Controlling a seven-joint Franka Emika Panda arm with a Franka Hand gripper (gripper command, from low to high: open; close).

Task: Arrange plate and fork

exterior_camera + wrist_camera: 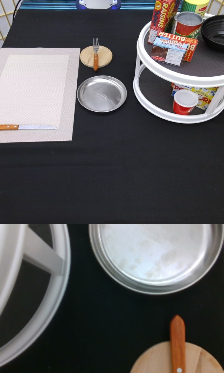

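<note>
Exterior view: a black table with no gripper in sight, so its finger state cannot be told. A round shiny silver metal plate (pixel 101 93) lies empty on the cloth near the middle, just right of a pale woven rectangular placemat (pixel 37 92). Above the plate, a small fork with an orange-brown wooden handle (pixel 95 54) rests on a round wooden coaster (pixel 103 56). A wooden-handled knife (pixel 27 127) lies on the placemat near its lower edge. A white two-tier turntable rack (pixel 165 108) stands at the right.

Wrist view: the plate (pixel 155 255), the fork handle (pixel 177 343) on the coaster (pixel 157 360), and the rack's white rim (pixel 50 303).
</note>
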